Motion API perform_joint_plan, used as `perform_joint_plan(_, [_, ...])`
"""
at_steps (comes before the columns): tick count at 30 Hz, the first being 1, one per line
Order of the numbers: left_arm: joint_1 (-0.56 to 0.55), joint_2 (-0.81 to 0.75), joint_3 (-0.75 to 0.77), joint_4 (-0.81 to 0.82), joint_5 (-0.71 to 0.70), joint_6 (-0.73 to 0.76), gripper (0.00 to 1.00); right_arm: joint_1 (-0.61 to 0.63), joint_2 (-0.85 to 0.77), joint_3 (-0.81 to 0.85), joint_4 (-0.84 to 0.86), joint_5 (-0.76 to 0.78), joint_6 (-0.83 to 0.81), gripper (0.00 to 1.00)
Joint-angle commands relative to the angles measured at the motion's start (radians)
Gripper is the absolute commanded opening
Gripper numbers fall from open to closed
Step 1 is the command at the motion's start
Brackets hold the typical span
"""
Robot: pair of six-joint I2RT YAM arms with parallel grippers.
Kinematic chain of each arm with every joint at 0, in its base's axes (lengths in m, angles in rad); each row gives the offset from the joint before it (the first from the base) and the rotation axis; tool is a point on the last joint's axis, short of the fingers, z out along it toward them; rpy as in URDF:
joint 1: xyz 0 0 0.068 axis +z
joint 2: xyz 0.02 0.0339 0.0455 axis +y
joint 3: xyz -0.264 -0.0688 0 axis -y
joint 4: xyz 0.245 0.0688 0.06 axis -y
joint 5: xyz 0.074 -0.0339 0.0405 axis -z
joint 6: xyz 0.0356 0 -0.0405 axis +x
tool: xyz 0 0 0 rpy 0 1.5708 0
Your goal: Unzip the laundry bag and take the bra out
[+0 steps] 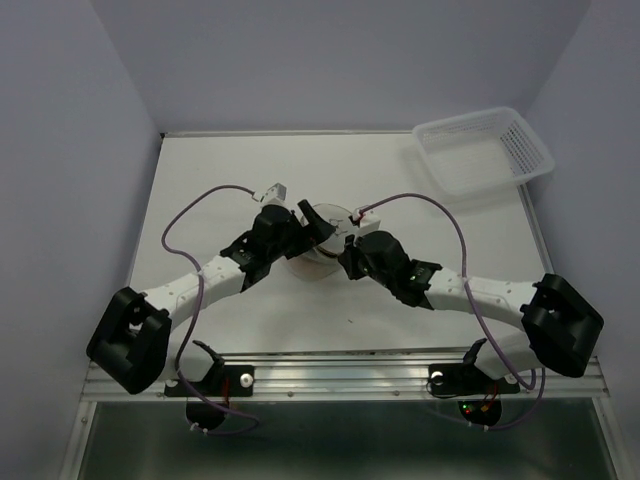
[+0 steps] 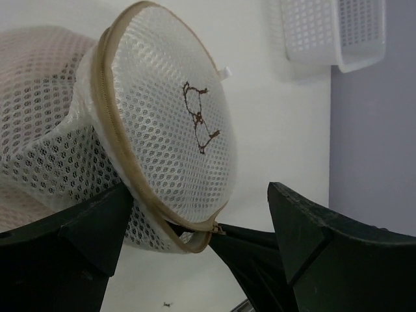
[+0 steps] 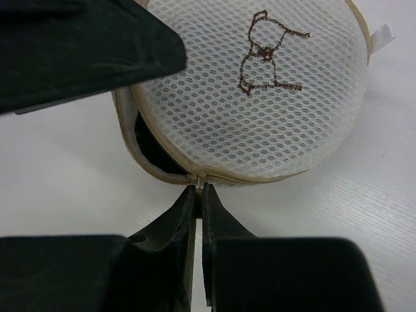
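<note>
The left fingers (image 2: 97, 227) stand spread wide, released, straddling the laundry bag (image 3: 260, 110), which sits mid-worktop (image 1: 230, 170) between both arms, its zip partly open. The right fingers (image 3: 198, 201) are clenched on the zipper pull (image 3: 197, 179). A white basket (image 1: 484, 152) sits far right.
</note>
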Motion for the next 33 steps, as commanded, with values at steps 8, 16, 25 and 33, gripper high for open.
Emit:
perform_joint_plan(8, [-0.054, 0.117, 0.043, 0.010, -0.104, -0.019, 0.28, 0.040, 0.015, 0.057, 0.059, 0.051, -0.015, 0.01])
perform_joint_plan(16, [-0.025, 0.010, 0.051, -0.050, -0.126, 0.070, 0.00, 0.031, -0.046, -0.003, 0.016, 0.190, -0.061, 0.01])
perform_joint_plan(25, [0.179, -0.100, 0.003, -0.102, 0.109, 0.234, 0.00, -0.161, -0.212, -0.114, -0.045, 0.178, -0.029, 0.01])
perform_joint_plan(33, [0.268, -0.065, 0.035, -0.168, 0.151, 0.357, 0.00, -0.219, -0.259, -0.069, -0.099, 0.008, -0.052, 0.01])
